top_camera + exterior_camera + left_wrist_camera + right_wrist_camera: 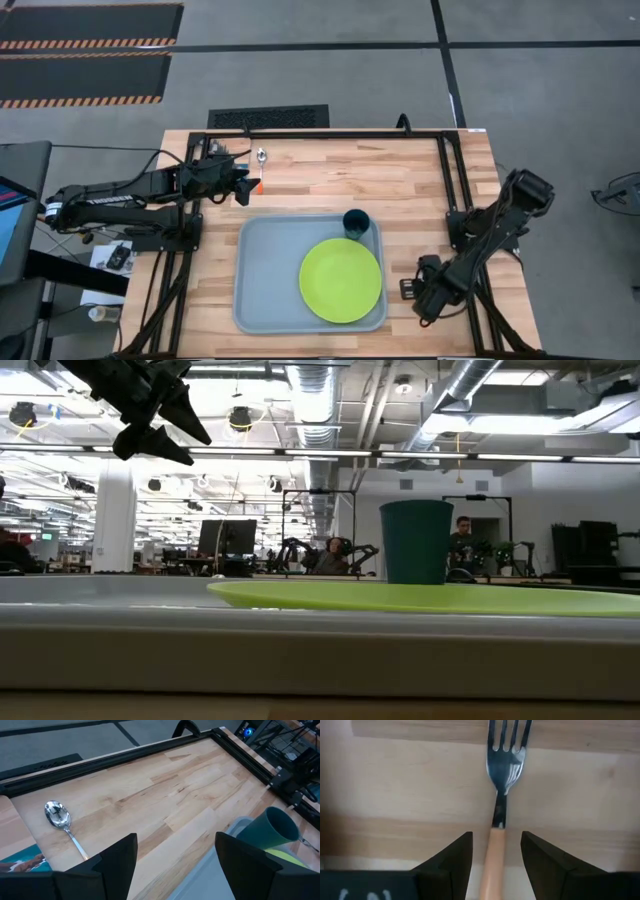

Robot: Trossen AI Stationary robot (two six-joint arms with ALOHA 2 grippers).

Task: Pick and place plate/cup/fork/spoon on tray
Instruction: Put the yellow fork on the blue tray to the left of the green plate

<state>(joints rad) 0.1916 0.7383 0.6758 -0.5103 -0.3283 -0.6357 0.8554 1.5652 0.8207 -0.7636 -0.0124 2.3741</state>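
Note:
The lime-green plate lies flat in the blue-grey tray. The teal cup stands upright in the tray's far right corner. The spoon lies on the wood at the far left, bowl up. My left gripper is open and empty, raised above the table beside the spoon. My right gripper is open and low over the table to the right of the tray. Its fingers stand on either side of the fork's orange handle without touching it. The fork lies flat on the wood, and the right arm hides it in the high view.
A picture booklet lies on the wood next to the spoon's handle. A black frame rail runs along the table's far edge and down both sides. Bare wood lies between the spoon and the tray. People sit in the room behind the table.

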